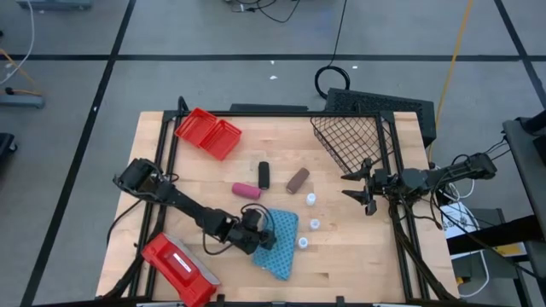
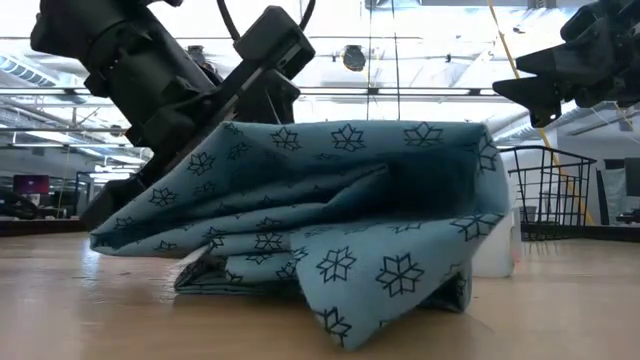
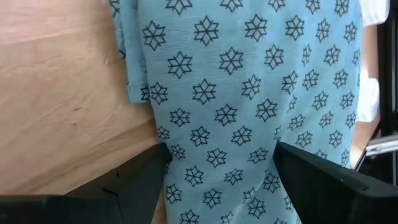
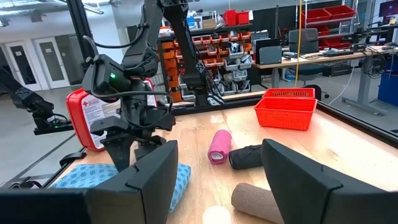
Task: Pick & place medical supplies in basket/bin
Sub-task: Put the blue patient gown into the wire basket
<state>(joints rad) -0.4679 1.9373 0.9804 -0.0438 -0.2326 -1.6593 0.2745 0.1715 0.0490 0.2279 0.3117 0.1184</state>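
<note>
The blue star-patterned cloth pad (image 1: 281,243) lies folded and rumpled on the wooden table near its front edge. My left gripper (image 3: 224,168) slants down onto the pad's left part, open, one finger (image 3: 146,177) at the pad's edge and the other (image 3: 311,177) over the cloth. The pink roll (image 1: 246,190), black roll (image 1: 264,175) and brown roll (image 1: 297,180) lie mid-table. Three small white bottles (image 1: 315,224) stand right of the pad. My right gripper (image 1: 360,189) hangs open above the table, beside the black wire basket (image 1: 350,136). My left gripper stands open over the blue pad's left part (image 3: 217,143), coming from above and from the table's left at a slant. A broad strip of cloth lies between the fingers. Whether the fingertips touch the cloth I cannot tell.
The red two-compartment bin (image 1: 207,133) sits at the far left of the table. A flat red case with a white label (image 1: 177,266) lies at the near left corner, close to my left arm. Bare wood stretches between the rolls and the basket.
</note>
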